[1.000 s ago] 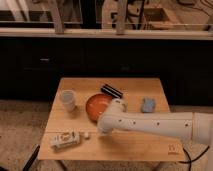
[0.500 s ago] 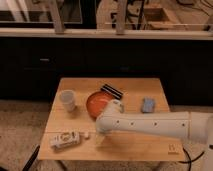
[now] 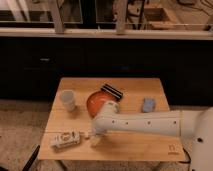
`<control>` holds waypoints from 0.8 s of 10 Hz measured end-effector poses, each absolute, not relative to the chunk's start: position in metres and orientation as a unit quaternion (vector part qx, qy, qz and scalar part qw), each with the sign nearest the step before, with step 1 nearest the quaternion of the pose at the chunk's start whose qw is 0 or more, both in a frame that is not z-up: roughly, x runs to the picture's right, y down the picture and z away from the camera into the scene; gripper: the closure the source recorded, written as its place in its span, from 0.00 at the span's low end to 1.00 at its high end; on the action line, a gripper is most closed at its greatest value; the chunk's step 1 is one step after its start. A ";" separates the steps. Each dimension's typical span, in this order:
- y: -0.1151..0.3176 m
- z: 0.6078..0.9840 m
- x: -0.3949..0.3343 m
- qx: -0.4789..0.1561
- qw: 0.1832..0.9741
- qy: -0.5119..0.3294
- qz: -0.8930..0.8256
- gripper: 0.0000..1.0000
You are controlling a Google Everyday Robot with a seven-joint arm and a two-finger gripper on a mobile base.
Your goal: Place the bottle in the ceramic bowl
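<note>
Nearest, the bottle (image 3: pixel 65 140) lies on its side at the surface's (image 3: pixel 142 146) front-left edge, cap toward the gripper (image 3: pixel 95 139) set just beside it, apparently lined up for a pick, its opening impossible to tell, while the ceramic bowl (image 3: pixel 95 102) sits behind, empty.

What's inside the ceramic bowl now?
The ceramic bowl looks empty where visible; the arm covers its near right part. The bottle lies on the table, gripper beside it.

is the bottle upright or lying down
Lying down: the bottle rests lengthwise on the table near its front edge, with the gripper beside it.
</note>
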State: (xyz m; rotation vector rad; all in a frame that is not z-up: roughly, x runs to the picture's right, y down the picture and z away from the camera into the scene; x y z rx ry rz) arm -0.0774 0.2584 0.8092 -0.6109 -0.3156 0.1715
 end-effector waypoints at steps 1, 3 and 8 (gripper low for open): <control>0.258 0.812 -0.080 -0.298 0.938 -0.157 0.083 0.20; 0.255 0.810 -0.075 -0.297 0.938 -0.155 0.086 0.34; 0.258 0.815 -0.084 -0.299 0.936 -0.163 0.090 0.55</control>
